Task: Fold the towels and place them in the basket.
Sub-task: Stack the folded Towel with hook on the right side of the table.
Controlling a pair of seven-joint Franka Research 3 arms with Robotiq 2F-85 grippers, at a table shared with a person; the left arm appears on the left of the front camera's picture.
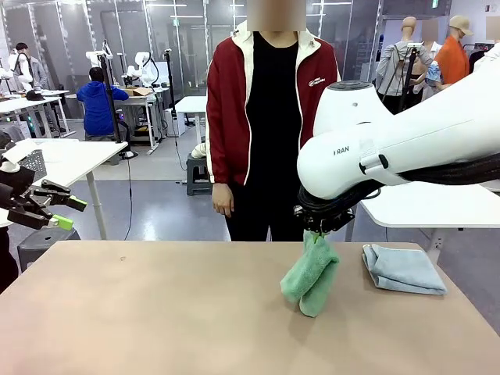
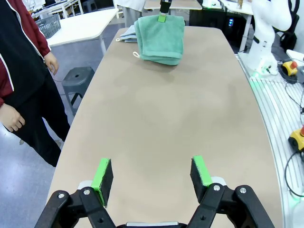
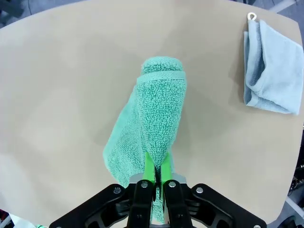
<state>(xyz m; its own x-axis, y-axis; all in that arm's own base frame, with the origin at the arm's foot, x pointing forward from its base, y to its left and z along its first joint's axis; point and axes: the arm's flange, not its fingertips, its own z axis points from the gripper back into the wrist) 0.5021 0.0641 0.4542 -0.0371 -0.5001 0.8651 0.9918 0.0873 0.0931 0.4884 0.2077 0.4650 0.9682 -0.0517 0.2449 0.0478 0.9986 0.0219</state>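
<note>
front / right claw (image 1: 316, 231): clenched on the top edge of the green towel (image 1: 311, 275), under the white right arm that reaches in from the right. Towel hangs folded; its low end looks to touch the counter (image 1: 156, 312). Judgement: held by 1 edge so gravity keeps the fold straight while it is carried.
front / blue-grey towel (image 1: 402, 269): folded, flat on the counter, right of the green one, near but apart. Likely waiting its turn for the basket.
front / left claw (image 1: 48, 205): far left, raised above the counter edge, released, nothing in it. Judgement: parked clear so the right arm has the room.
front / person (image 1: 269, 117): stands at the far side, arms down, hands off the towels.

left wrist / left claw (image 2: 152, 175): 2 green pads (image 2: 101, 174) set wide apart, bare counter (image 2: 156, 118) between them, empty.
left wrist / green towel (image 2: 160, 39): at the far end of the counter, hanging as a flat folded square from the other claw above it, white loop at its left edge. Blue-grey towel (image 2: 127, 33) peeks out behind it.
left wrist / basket (image 2: 49, 24): a dark lattice basket sits on a separate white table beyond the person; cannot tell if it is the target one.

right wrist / right claw (image 3: 156, 176): fingers pinched together on the green towel (image 3: 159, 114), pads nearly meeting. Narrow grip on stacked layers; judgement: it keeps the fold from opening.
right wrist / blue-grey towel (image 3: 272, 71): folded on the counter (image 3: 71, 71) at upper right, white loop at its corner, well clear of the hanging towel.
</note>
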